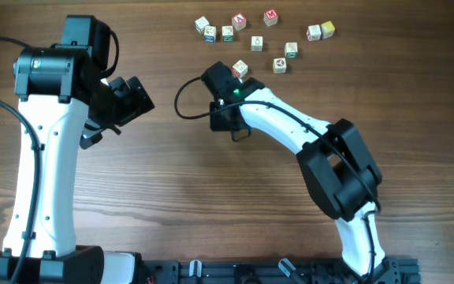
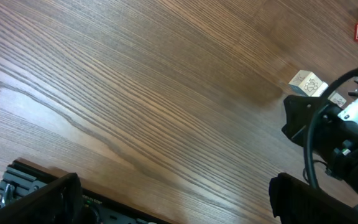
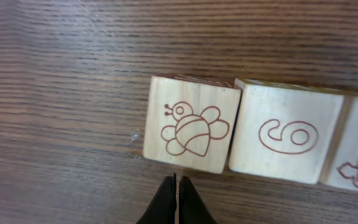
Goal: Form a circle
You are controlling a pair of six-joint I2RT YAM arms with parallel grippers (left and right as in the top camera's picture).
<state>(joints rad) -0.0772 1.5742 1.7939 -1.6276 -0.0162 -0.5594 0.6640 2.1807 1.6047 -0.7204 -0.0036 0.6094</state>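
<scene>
Eleven toy cubes (image 1: 257, 42) dot the table (image 1: 172, 197) overhead. The right wrist view alone shows a bee cube (image 3: 191, 124) facing the closed right gripper (image 3: 176, 199). The left gripper (image 1: 135, 96) gapes, empty.

A robotics test bench, of the kind kept in a laboratory, is suggested. Two white-and-black machine arms, the left arm (image 1: 50, 173) and the right arm (image 1: 278, 118), are mounted on a black rail (image 1: 235, 273) along one edge of a plain wood-grain worktop (image 1: 172, 205). A green indicator light (image 1: 236, 92) is lit on the right arm. The room around the worktop is not shown.
</scene>
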